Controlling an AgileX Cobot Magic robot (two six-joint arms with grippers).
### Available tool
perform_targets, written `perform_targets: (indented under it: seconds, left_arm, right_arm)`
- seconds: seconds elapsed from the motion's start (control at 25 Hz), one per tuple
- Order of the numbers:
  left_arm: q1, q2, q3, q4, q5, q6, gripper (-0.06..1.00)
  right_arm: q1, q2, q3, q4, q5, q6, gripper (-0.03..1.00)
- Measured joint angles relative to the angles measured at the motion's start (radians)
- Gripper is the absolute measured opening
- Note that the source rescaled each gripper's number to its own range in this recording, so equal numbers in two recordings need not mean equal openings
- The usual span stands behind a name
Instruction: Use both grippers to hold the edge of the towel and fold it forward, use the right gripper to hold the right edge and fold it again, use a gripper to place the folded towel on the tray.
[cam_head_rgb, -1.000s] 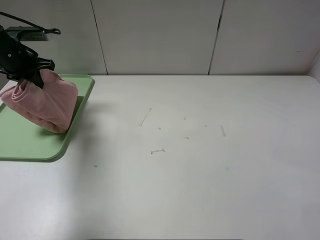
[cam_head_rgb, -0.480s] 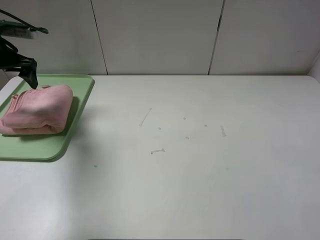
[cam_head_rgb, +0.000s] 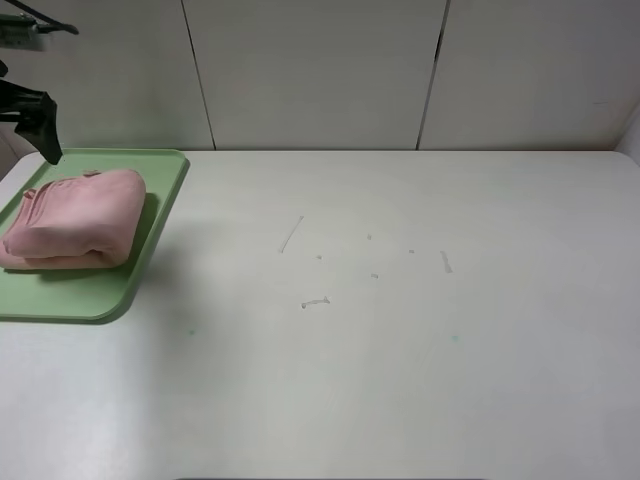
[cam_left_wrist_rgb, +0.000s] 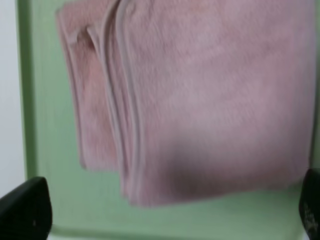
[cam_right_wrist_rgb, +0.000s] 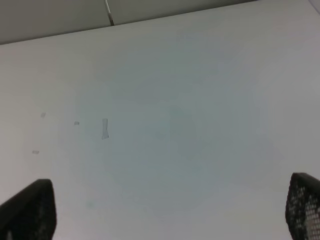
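Note:
The pink towel (cam_head_rgb: 75, 230) lies folded on the green tray (cam_head_rgb: 90, 295) at the table's far left. In the left wrist view the towel (cam_left_wrist_rgb: 200, 100) fills most of the picture, its layered edges showing on one side, with the tray (cam_left_wrist_rgb: 45, 150) around it. My left gripper (cam_head_rgb: 40, 125) hangs above the tray's back edge, clear of the towel; its jaws stand wide apart and empty (cam_left_wrist_rgb: 167, 215). My right gripper (cam_right_wrist_rgb: 165, 210) is open and empty above bare table. It does not show in the exterior high view.
The white table (cam_head_rgb: 400, 350) carries a few small scuff marks (cam_head_rgb: 315, 301) near its middle. A panelled wall (cam_head_rgb: 320, 70) stands behind the table's back edge. The tray sits at the table's left edge.
A second ago my left gripper held the towel above the tray. It let the towel down onto the tray, opened, and has risen up and back away from it.

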Motion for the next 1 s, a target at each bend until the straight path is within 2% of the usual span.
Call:
perform_targets:
  seconds: [0.24, 0.44, 0.72, 1.0]
  left_arm:
    - [0.000, -0.123, 0.001, -0.036, 0.128, 0.002, 1.00]
    - [0.000, -0.248, 0.042, -0.068, 0.168, 0.021, 1.00]
    - [0.000, -0.476, 0.179, -0.105, 0.174, 0.035, 1.00]
    - [0.000, -0.700, 0.349, -0.113, 0.233, 0.039, 1.00]
  right_arm:
    - [0.000, 0.000, 0.000, 0.000, 0.000, 0.000, 1.00]
    - [0.000, 0.000, 0.000, 0.000, 0.000, 0.000, 1.00]
    - [0.000, 0.000, 0.000, 0.000, 0.000, 0.000, 1.00]
    - [0.000, 0.000, 0.000, 0.000, 0.000, 0.000, 1.00]
